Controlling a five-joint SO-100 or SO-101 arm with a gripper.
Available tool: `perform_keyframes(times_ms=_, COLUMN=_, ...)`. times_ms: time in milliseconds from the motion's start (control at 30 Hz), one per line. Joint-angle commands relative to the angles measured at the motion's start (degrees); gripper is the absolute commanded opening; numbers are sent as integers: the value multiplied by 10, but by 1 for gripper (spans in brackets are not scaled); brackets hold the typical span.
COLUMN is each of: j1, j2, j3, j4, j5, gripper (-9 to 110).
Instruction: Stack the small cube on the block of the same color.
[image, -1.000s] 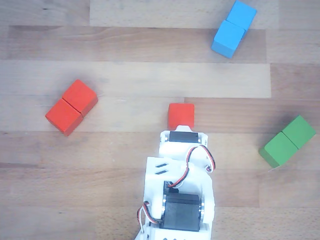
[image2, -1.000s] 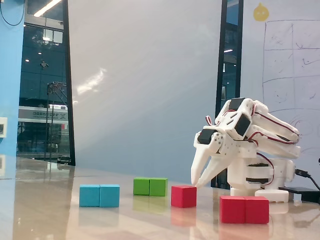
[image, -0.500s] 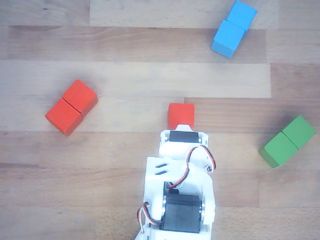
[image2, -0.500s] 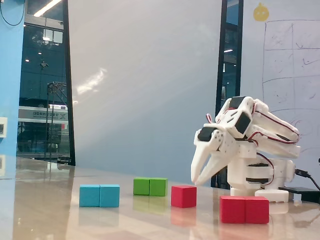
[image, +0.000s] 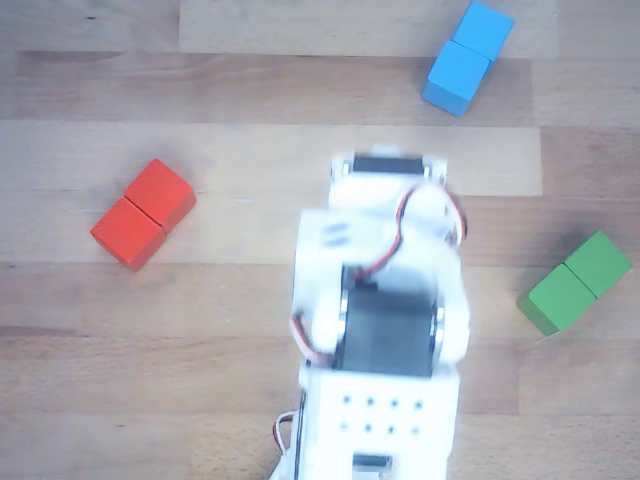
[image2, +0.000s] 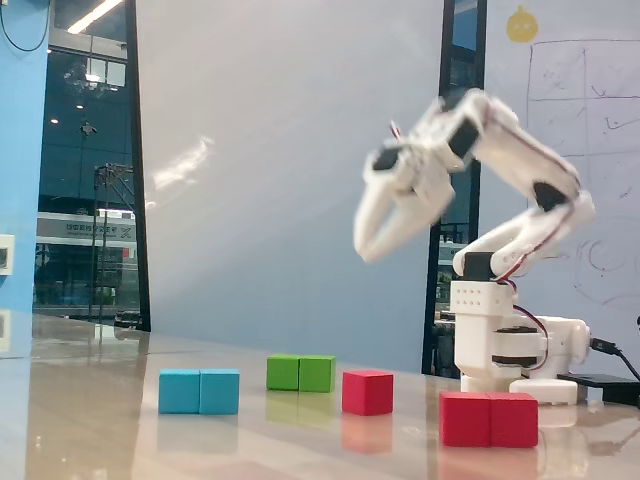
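Observation:
The small red cube (image2: 367, 391) sits on the table in the fixed view, between the green block and the red block; the arm hides it in the other view. The red two-cube block (image2: 489, 419) lies at the front right of the fixed view, and at the left in the other view (image: 143, 213). My gripper (image2: 366, 250) hangs high above the table, over the small cube, tilted down and to the left. It is motion-blurred, holds nothing, and its fingers look closed together with no gap showing.
A blue double block (image2: 199, 391) lies at the left of the fixed view and at the top right of the other view (image: 467, 57). A green double block (image2: 300, 373) lies further back, at the right edge in the other view (image: 575, 282). The arm's base (image2: 505, 345) stands at the right.

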Motion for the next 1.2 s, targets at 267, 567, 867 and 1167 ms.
perform_keyframes(times_ms=267, j1=-2, j2=-345, j3=-303, j4=166, j5=-2, gripper=0)
perform_keyframes(times_ms=567, j1=-4, j2=-457, j3=-300, j4=171, j5=-3, gripper=0)
perform_keyframes(times_ms=867, j1=-7, j2=-450, j3=-230, j4=153, j5=-69, gripper=0)
perform_keyframes(times_ms=1167, j1=-8, j2=-347, j3=-129, j4=151, j5=-102, gripper=14)
